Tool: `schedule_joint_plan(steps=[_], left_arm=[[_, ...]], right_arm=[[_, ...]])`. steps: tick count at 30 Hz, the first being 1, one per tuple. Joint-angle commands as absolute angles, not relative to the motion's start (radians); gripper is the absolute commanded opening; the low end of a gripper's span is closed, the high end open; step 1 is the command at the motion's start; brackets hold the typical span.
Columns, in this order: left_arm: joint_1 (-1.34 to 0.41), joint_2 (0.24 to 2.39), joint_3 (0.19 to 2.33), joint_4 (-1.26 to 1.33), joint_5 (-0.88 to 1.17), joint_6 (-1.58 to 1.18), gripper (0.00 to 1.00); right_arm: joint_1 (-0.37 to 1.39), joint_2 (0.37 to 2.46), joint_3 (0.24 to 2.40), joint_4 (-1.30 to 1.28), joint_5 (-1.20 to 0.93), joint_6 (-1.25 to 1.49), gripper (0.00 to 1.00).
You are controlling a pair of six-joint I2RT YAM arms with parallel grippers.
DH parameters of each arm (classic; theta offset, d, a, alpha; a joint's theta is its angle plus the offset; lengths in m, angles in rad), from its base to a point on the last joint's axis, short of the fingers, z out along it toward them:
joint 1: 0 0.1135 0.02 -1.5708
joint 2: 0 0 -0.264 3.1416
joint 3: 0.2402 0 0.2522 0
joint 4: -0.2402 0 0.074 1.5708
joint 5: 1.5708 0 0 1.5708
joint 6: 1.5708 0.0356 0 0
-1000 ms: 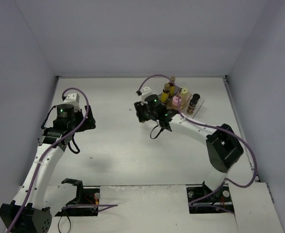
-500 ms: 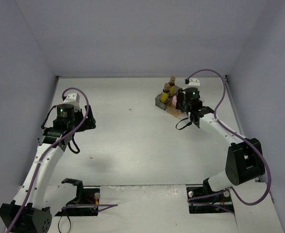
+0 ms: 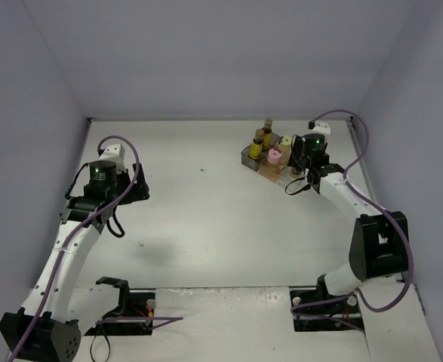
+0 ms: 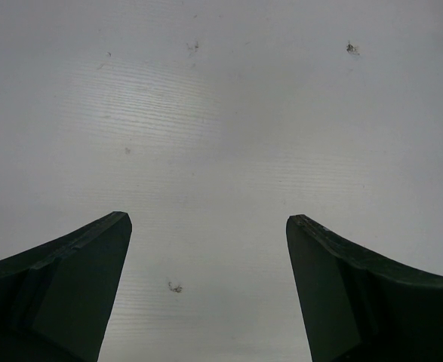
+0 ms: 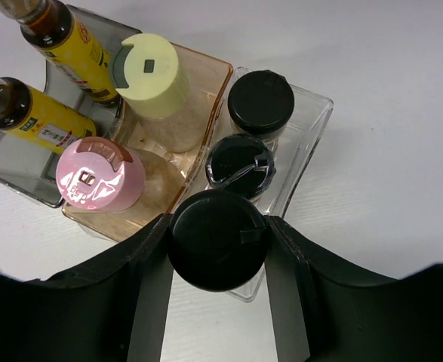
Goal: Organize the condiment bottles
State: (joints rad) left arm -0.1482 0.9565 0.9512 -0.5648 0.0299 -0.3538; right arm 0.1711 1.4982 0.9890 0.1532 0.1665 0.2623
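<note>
the white table [image 3: 206, 226] carries everything. the left arm [image 3: 74, 241] reaches over its left side, well apart from the bottles, and the left gripper [image 4: 207, 220] hangs with its jaws spread wide over bare tabletop. the right arm [image 3: 342, 197] stretches to the far right corner, where three small bins sit side by side: a grey bin [image 5: 10, 162], an amber bin [image 5: 210, 75] and a clear bin [image 5: 315, 113]. the right gripper [image 5: 217, 226] is clamped on a black-capped jar [image 5: 217, 253] at the near end of the clear bin; whether it rests on the bin floor i cannot tell. two more black-capped jars [image 5: 260, 102] stand in that bin beyond it. the pale-yellow jar [image 5: 152, 75] and the pink-lidded bottle [image 5: 100, 175] stand in the amber bin, and two yellow-labelled amber bottles [image 5: 55, 38] lean in the grey one.
</note>
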Motion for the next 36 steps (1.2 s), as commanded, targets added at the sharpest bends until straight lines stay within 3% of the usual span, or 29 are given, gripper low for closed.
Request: schedule_joint_plan(steps=[1, 9, 11, 14, 15, 18, 20, 36], left_arm=[[-0.14, 0.963, 0.968, -0.531, 0.037, -0.368, 0.86], [-0.14, 0.969, 0.969, -0.531, 0.04, -0.368, 0.86], [-0.14, 0.969, 0.969, -0.532, 0.04, -0.368, 0.86], [-0.14, 0.968, 0.969, -0.531, 0.038, -0.368, 0.86], [-0.138, 0.969, 0.969, -0.531, 0.04, -0.368, 0.86], [-0.14, 0.968, 0.969, -0.531, 0.04, -0.37, 0.86], [-0.14, 0.968, 0.971, -0.531, 0.043, -0.37, 0.86], [-0.138, 0.917, 0.991, -0.541, 0.046, -0.371, 0.86]], right_arm=[[0.166, 1.522, 0.983, 0.242, 0.143, 0.299, 0.0], [0.164, 1.58, 0.945, 0.29, 0.13, 0.344, 0.0], [0.166, 1.586, 0.937, 0.296, 0.123, 0.353, 0.06], [0.166, 1.571, 0.93, 0.296, 0.117, 0.353, 0.37], [0.167, 1.563, 0.931, 0.293, 0.107, 0.353, 0.55], [0.17, 1.501, 0.939, 0.264, 0.103, 0.345, 0.78], [0.172, 1.467, 0.953, 0.241, 0.101, 0.336, 0.86], [0.176, 0.91, 1.038, -0.155, 0.132, 0.272, 1.0]])
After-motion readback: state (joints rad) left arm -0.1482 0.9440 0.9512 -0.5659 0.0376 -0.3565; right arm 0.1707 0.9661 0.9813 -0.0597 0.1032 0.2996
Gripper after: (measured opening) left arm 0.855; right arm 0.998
